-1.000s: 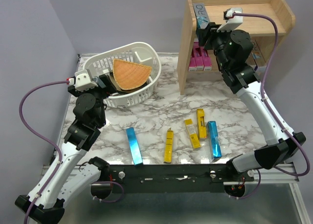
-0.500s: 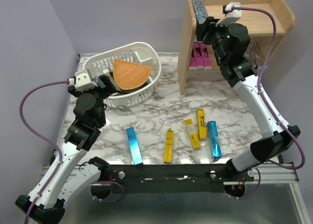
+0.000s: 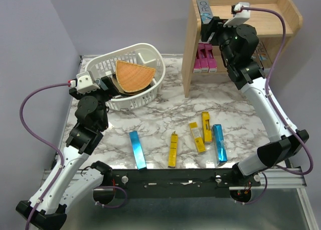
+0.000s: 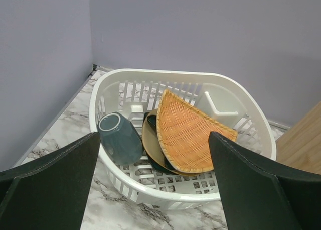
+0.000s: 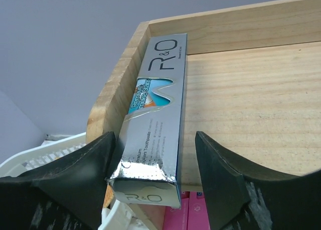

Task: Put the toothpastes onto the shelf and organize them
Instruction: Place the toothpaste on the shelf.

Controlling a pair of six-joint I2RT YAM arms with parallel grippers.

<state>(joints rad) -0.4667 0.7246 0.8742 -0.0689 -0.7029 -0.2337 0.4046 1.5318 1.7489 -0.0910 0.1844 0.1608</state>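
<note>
A silver-blue toothpaste carton [image 5: 158, 109] lies on the top tier of the wooden shelf [image 3: 188, 54], along its left rim, its near end overhanging the front edge. My right gripper [image 5: 154, 144] straddles that near end, open; the left finger touches the carton and the right finger stands clear of it. Pink toothpastes [image 3: 205, 59] stand on the lower tier. On the marble table lie a blue carton [image 3: 136, 149], three yellow ones [image 3: 173, 149] [image 3: 197, 137] [image 3: 206, 126] and another blue one [image 3: 218, 143]. My left gripper [image 4: 153, 154] hangs open and empty before the basket.
A white slotted basket [image 4: 180, 77] sits at the back left of the table, holding an orange woven wedge [image 4: 190, 134], a grey-blue cup [image 4: 120, 137] and dark plates. Purple walls close the back and left. The shelf's side panel stands right of the basket.
The right gripper pushed the silver-blue carton further onto the top tier, then its jaws widened and released it. The left arm has not moved.
</note>
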